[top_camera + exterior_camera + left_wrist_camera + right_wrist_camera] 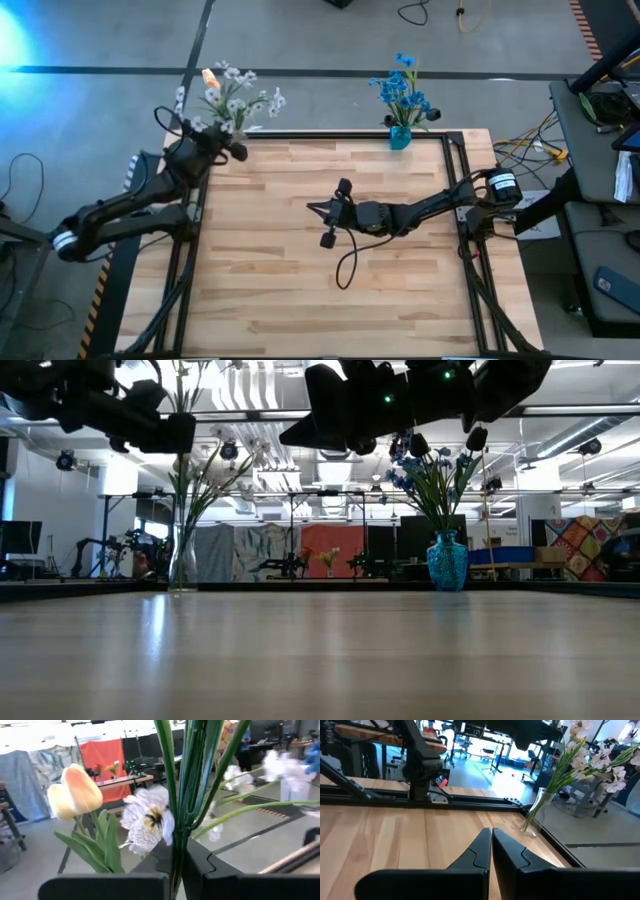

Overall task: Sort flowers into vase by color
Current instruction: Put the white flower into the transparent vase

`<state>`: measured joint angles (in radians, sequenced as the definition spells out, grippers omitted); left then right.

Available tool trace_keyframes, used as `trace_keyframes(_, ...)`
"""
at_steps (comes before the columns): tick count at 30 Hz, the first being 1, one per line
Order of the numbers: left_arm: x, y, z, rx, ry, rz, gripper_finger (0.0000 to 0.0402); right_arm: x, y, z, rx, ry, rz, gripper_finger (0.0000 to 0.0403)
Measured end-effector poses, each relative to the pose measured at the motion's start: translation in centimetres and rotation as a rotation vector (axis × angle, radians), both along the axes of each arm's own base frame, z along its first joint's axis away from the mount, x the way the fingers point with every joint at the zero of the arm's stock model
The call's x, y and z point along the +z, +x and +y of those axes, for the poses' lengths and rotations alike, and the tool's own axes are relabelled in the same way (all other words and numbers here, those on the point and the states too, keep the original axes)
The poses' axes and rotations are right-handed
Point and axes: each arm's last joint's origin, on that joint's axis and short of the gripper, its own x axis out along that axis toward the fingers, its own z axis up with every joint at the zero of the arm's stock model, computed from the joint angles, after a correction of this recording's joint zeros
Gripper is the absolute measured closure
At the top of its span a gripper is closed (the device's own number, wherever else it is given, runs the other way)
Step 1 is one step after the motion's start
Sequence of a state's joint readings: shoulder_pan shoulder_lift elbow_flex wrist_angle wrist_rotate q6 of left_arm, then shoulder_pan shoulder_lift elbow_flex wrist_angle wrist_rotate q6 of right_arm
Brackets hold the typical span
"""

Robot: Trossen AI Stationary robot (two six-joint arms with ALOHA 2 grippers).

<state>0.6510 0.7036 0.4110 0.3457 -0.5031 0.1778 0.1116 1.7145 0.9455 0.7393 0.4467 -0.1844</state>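
Sorting nearly done: blue flowers (pixel 403 88) in teal vase (pixel 400 137), bench bare. Left gripper (pixel 176 865) clenched on green stem (pixel 176 820) at clear vase (pixel 182 565); right gripper (pixel 322 211) closed, empty, mid-bench.

We see the wooden table (pixel 300 250) bare over nearly its whole top, so passage across its near and middle parts is free. At the far edge stand two obstacles: a clear vase (pixel 182 565) of white flowers (pixel 235 95) at the far-left corner, and a blue vase (pixel 447 561) of blue flowers (pixel 403 85) toward the far right. The left gripper (pixel 238 150) crowds the clear vase, clamped on green stems (pixel 187 785). The right gripper (pixel 312 208), pinched together, hangs over the table's middle, its cable (pixel 350 262) looping below.
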Motion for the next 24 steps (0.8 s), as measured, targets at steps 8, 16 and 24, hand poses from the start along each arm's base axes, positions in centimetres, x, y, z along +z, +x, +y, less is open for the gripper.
trace_keyframes(8, -0.6, 0.6, 2.1, 0.051, 0.007, -0.008, 0.0401, 0.0, 0.0, 0.1, 0.002, -0.003, 0.001, 0.0394)
trace_keyframes(16, -1.6, 1.3, 3.1, 0.071, -0.009, 0.014, 0.0401, 0.0, 0.0, 0.1, 0.004, -0.003, 0.001, 0.0394)
trace_keyframes(24, -2.3, 1.3, 3.9, 0.101, -0.021, 0.022, 0.0401, 0.0, 0.0, 0.4, 0.013, -0.011, 0.004, 0.0394)
